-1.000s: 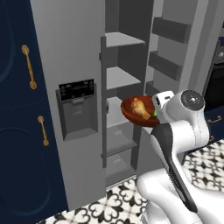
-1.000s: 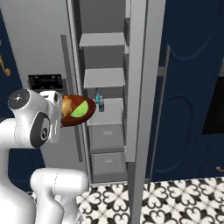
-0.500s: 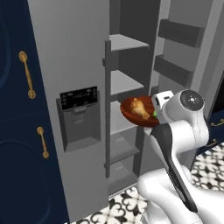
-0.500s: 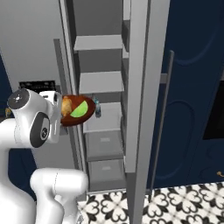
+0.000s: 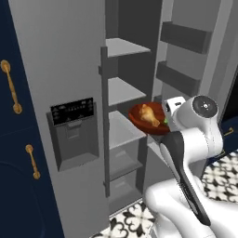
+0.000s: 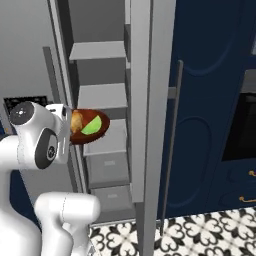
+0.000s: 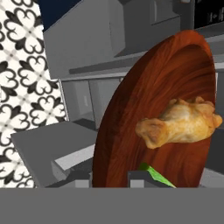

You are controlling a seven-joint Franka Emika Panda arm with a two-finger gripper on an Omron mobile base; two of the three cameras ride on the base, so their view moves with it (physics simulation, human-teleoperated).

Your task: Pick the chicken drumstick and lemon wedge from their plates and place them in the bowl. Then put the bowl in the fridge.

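My gripper (image 7: 139, 179) is shut on the near rim of the dark red-brown bowl (image 5: 139, 122), held up in front of the open fridge (image 5: 65, 56) at middle-shelf height. In the bowl lie the golden-brown chicken drumstick (image 7: 179, 124) and the green-yellow lemon wedge (image 7: 156, 173). From the right base camera, the bowl (image 6: 100, 131) tilts toward the camera, with the lemon wedge (image 6: 91, 128) beside the drumstick (image 6: 76, 122). The bowl hangs just outside the grey shelves (image 5: 122, 89). The plates are out of view.
The fridge's closed left door carries a black dispenser panel (image 5: 72, 111). Its open right door (image 6: 150, 125) stands edge-on beside the bowl, with door bins (image 5: 186, 39). Navy cabinets with gold handles (image 5: 11, 93) flank the fridge. A dark wall oven (image 6: 242, 120) is at the right.
The whole picture has shifted, so the base has driven and the fridge now looks nearer. The bowl stays in my shut gripper, at the same place relative to the arm.
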